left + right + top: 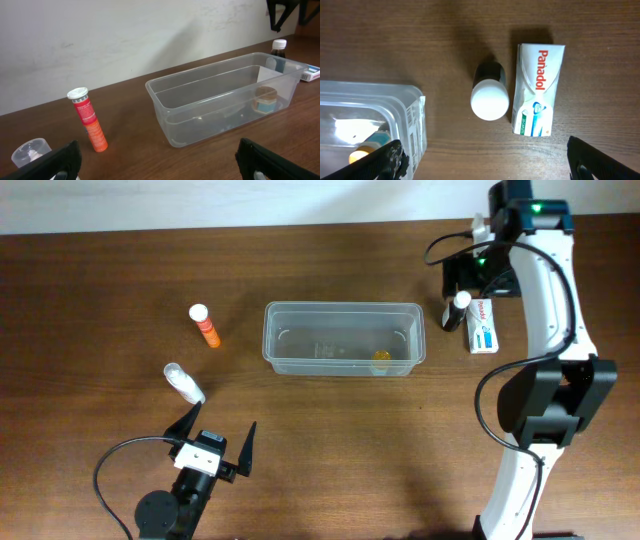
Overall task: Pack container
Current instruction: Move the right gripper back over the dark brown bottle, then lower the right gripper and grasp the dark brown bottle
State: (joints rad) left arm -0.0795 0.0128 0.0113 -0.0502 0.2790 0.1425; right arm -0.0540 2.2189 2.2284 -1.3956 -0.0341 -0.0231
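Observation:
The clear plastic container [343, 307] stands at the table's middle, long side left to right; a small yellow-capped item [381, 360] lies in its right end. My left gripper [218, 438] is open near the front edge, well short of the container [220, 112], with nothing between its fingers [160, 161]. My right gripper [468, 280] hovers open at the back right, above a dark bottle with a white cap [490, 98] and a white Panadol box [536, 90]. The container's right end [412, 125] lies by that gripper's left finger.
An orange tube with a white cap [206, 326] lies left of the container, seen also in the left wrist view as the orange tube [89, 119]. A small white bottle [184, 383] lies nearer my left gripper. The right arm's white links [545, 330] stand along the right side.

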